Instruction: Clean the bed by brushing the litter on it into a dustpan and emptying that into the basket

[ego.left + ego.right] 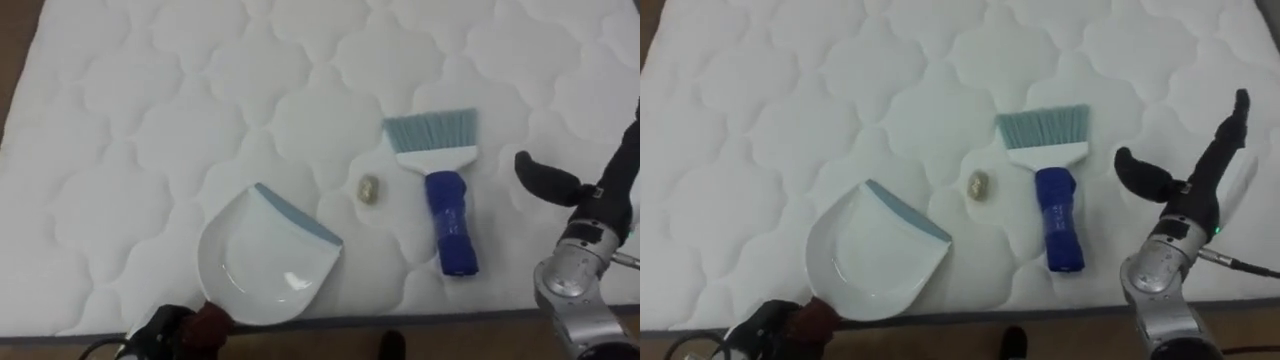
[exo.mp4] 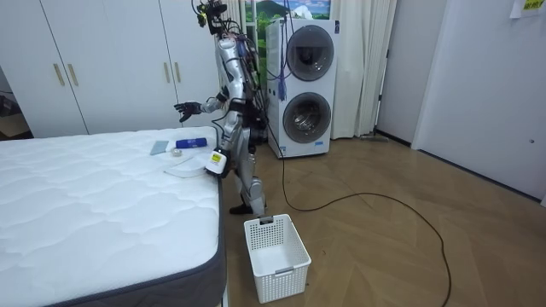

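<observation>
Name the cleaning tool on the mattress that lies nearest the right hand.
The blue-handled brush: it lies next to the open right hand, while the white dustpan sits farther left, beyond the small scrap.

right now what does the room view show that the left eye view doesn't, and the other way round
Room view adds a white basket on the floor, stacked washing machines and wardrobe doors. Left eye view adds a closer look at the small scrap lying between dustpan and brush. Shared: the mattress, dustpan, brush, scrap and the open right hand.
</observation>
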Motion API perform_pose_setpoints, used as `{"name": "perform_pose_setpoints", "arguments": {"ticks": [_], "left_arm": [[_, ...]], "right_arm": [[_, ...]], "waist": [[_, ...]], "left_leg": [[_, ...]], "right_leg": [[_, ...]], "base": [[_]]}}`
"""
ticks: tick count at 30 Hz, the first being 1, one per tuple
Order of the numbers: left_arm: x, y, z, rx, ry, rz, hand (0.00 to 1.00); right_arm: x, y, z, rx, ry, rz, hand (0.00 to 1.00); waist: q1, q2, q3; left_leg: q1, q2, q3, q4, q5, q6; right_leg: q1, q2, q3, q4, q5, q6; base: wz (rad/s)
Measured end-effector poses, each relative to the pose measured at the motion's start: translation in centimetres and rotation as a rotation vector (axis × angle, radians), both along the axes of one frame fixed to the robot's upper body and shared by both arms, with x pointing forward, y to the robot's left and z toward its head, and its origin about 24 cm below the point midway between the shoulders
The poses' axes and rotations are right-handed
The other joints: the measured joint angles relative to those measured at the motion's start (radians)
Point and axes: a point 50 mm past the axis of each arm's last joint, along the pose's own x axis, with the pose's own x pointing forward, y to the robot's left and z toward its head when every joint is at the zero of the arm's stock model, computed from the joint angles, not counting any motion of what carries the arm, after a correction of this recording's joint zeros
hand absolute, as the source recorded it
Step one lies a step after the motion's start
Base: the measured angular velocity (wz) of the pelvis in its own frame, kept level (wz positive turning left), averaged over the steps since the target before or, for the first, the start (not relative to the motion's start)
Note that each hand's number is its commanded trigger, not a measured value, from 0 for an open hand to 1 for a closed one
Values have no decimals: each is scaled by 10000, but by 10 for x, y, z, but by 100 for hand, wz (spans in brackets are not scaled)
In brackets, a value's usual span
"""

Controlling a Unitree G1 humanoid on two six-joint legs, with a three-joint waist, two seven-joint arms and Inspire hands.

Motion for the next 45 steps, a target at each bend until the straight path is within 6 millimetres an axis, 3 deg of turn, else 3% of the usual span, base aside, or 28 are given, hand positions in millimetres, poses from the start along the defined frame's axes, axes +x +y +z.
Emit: {"name": "perform_pose_setpoints", "arguments": {"ticks": [3,12,20,30,41,45], "left_arm": [[7,-1,3,97,-25,-295,100],[25,-1,11,249,-461,-606,100],[33,-2,15,363,-767,-583,100],[38,-4,16,635,-775,-672,100],[43,-7,18,807,-790,-881,100],[44,-9,18,847,-853,-975,100]], "right_arm": [[1,2,-8,-68,607,388,0],[1,13,-23,199,1734,1301,0],[7,20,-25,218,2078,1585,0],[8,18,-27,457,2251,1423,0],[31,28,-12,719,2033,1963,0],[30,30,-16,1012,2266,2196,0]], "waist": [[-8,89,53],[5,92,103],[361,199,189],[518,214,196],[598,227,198],[656,232,200]], "left_leg": [[-55,3,-35,47,1,-1],[-856,-27,7,609,-18,33],[-1255,70,98,911,-74,43],[-1593,111,90,1060,-115,28],[-1702,74,132,1020,-109,29],[-1702,71,125,1024,-111,27]], "right_leg": [[-2,-12,-20,10,-2,-1],[-627,-138,4,371,-62,3],[-992,-110,81,546,-25,-63],[-1344,-148,-28,703,-27,-97],[-1515,-156,-12,744,-25,-102],[-1496,-153,-51,720,-24,-102]], "base": [[7],[9],[-1],[0],[-1],[0]]}}
